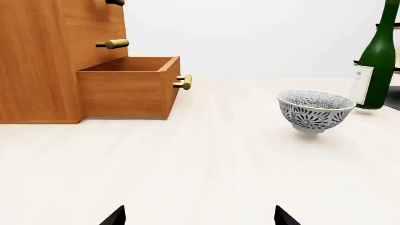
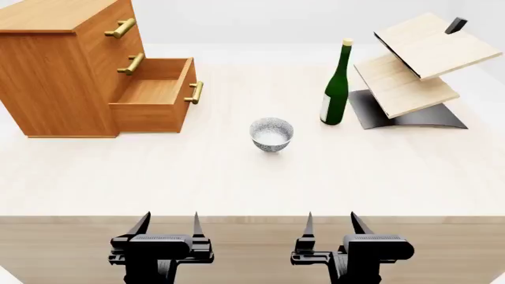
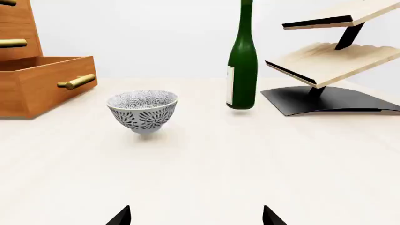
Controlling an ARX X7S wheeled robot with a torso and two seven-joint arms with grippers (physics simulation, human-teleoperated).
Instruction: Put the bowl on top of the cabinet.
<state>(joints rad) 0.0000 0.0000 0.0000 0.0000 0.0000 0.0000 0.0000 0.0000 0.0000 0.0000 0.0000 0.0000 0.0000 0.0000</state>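
Two black grippers, seemingly pointed jaws.

Bare simulated tabletop scene with a homely feel, pale wooden desk (image 2: 236, 177), blank white backdrop, household props: orange-brown cabinet (image 2: 55, 71), green wine bottle (image 2: 337, 89), patterned bowl (image 2: 271, 134), tilted two-shelf rack (image 2: 410, 65)

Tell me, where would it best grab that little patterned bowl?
Probably by the rim, from above: the bowl stands upright and open on the table, so one finger can slip inside and one outside its thin wall. Nothing crowds it; the bottle stands apart.
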